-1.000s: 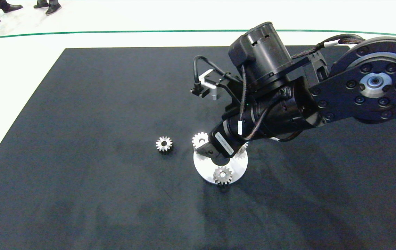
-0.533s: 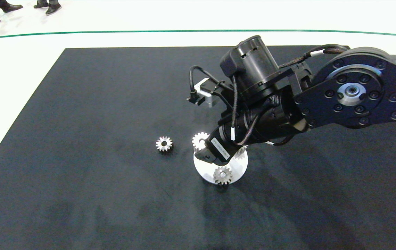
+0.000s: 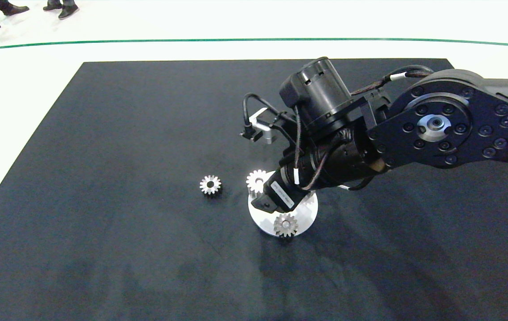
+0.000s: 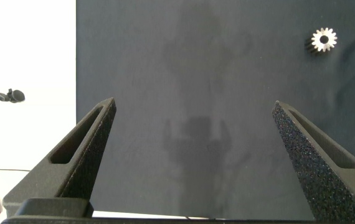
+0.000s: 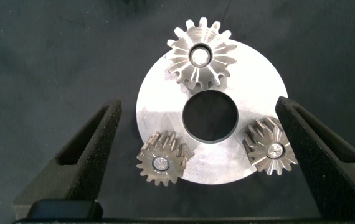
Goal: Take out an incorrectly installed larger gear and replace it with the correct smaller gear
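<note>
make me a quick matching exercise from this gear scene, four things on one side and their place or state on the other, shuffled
Things:
1. larger gear
2. loose smaller gear
3. right end effector
4. left end effector

Places or states:
A. alone on the black mat, off the disc
B. open above bare mat, away from the disc
C. seated on a pin of the round metal disc, overhanging its edge
D. open, hovering over the disc, fingers either side of it

Pairs: 1-C, 2-A, 3-D, 4-B

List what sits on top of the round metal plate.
Three gears sit on the plate: the larger gear and two small gears, each on a pin. The centre hole is empty. The open right tool hovers above.
</note>
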